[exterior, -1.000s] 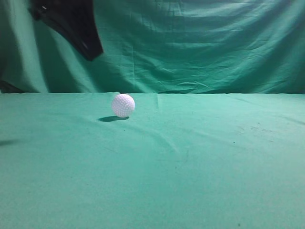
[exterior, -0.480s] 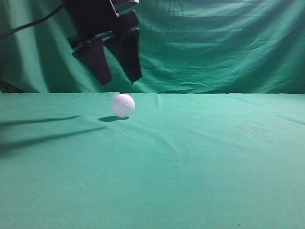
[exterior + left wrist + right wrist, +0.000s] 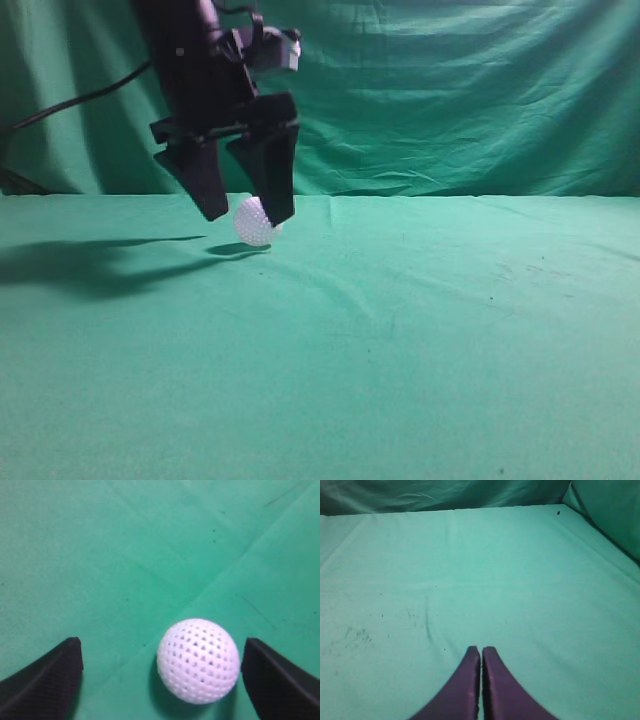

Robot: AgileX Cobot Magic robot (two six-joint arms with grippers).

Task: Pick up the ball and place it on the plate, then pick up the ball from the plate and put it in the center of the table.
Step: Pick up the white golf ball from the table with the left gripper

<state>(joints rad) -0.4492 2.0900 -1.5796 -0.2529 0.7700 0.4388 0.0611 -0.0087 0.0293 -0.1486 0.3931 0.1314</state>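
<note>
The ball (image 3: 250, 226) is a small white dimpled sphere resting on the green table (image 3: 420, 330), left of the middle near the back edge. My left gripper (image 3: 245, 215) is open and hangs just above the cloth, its two black fingers straddling the ball, the right finger partly covering it. In the left wrist view the ball (image 3: 198, 660) lies between the open jaws (image 3: 162, 652), closer to the right finger, touching neither. My right gripper (image 3: 481, 651) is shut and empty over bare cloth; it does not show in the exterior view. No plate is in view.
A darker green backdrop curtain (image 3: 450, 100) hangs behind the table. A black cable (image 3: 70, 105) runs from the left arm toward the left edge. The table's far right corner (image 3: 560, 507) shows in the right wrist view.
My left gripper has come down from the upper left and now straddles the ball with open fingers. The ball has not moved.
</note>
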